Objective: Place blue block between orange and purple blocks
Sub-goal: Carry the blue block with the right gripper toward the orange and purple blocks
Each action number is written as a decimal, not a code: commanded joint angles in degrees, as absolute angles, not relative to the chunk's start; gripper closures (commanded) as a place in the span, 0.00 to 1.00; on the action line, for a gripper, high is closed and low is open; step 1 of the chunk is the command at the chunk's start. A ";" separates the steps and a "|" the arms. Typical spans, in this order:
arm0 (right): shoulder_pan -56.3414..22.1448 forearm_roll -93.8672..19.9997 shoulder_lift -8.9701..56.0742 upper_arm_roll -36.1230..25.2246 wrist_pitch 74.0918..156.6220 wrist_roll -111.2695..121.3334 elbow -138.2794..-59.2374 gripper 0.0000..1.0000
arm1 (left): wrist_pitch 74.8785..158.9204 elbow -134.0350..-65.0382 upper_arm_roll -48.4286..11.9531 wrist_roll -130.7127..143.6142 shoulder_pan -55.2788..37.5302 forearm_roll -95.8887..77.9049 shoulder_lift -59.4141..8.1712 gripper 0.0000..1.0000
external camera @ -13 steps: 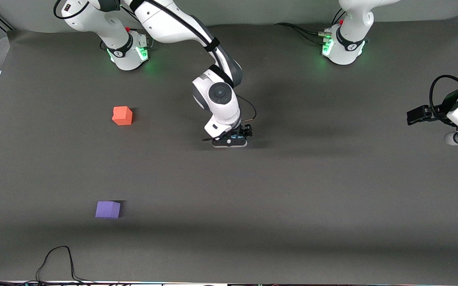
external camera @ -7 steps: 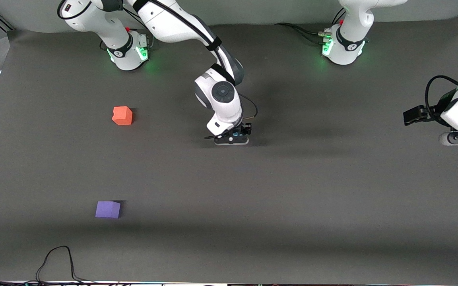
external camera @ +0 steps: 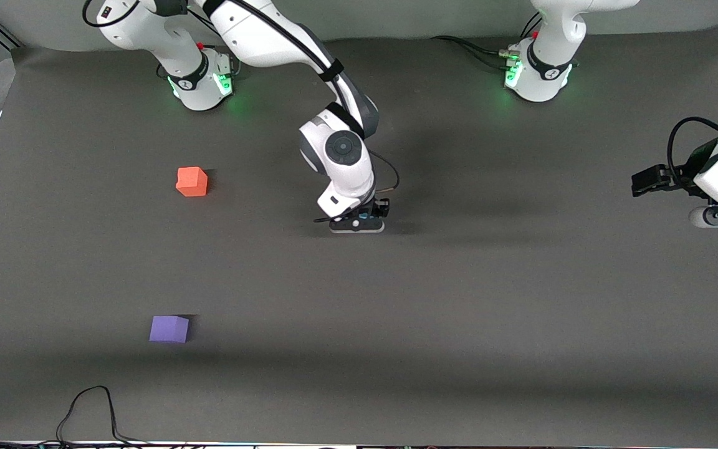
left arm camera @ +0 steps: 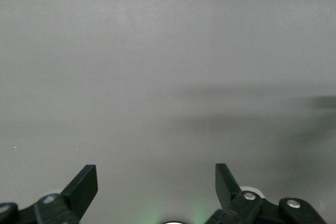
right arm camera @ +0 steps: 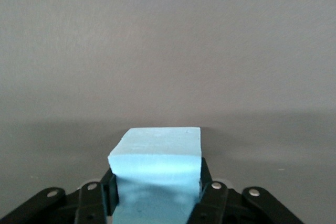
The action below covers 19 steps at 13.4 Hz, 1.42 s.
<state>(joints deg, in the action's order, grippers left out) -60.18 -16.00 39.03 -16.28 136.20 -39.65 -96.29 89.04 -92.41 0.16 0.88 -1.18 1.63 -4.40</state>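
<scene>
Dark grey matting covers the tabletop (external camera: pixel 459 299), with both arm bases along its upper edge in the front view. The right pincer (external camera: pixel 359 221) is down low at the middle of the tabletop, and the right wrist view shows its two black fingers (right arm camera: pixel 207 195) pressed against either side of the blue block (right arm camera: pixel 157 166), clenched on it; the foam bulges slightly between them. From the front camera only a sliver of blue shows under the wrist. The orange block (external camera: pixel 192 181) sits toward the right arm's end of the tabletop, and the purple block (external camera: pixel 169 328) lies nearer the front camera than the orange one, the two well apart with bare mat between them. The left pincer (left arm camera: pixel 155 182) hangs over the left arm's end of the tabletop, spread wide with nothing between its fingers; that arm waits.

Compared with a second ago, the right pincer's fingers have drawn in from a wide spread to a firm grip on the blue block, and the wrist has shifted only slightly. The orange and purple blocks have not moved.
</scene>
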 commanded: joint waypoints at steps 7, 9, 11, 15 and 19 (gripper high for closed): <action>-60.29 -17.14 20.58 -37.67 111.74 -20.51 -97.29 0.52 | 88.86 -92.99 1.14 -0.35 -2.81 0.79 -2.73 0.00; -60.38 -17.05 17.07 -44.44 107.86 -12.61 -98.17 0.52 | 88.68 -92.81 1.32 -0.53 -2.64 -1.05 -2.64 0.00; -60.56 -16.62 13.64 -51.03 106.09 -5.83 -100.62 0.52 | 88.16 -92.72 1.58 -1.49 -2.90 -1.06 -2.55 0.00; -59.94 -17.22 12.92 -61.42 113.07 9.63 -110.27 0.52 | 88.07 -92.72 1.58 -1.58 -2.90 -0.97 -2.46 0.00; -59.41 -18.45 16.41 -60.74 129.79 19.04 -123.12 0.52 | 88.07 -92.72 1.58 -1.58 -2.81 -0.97 -2.37 0.00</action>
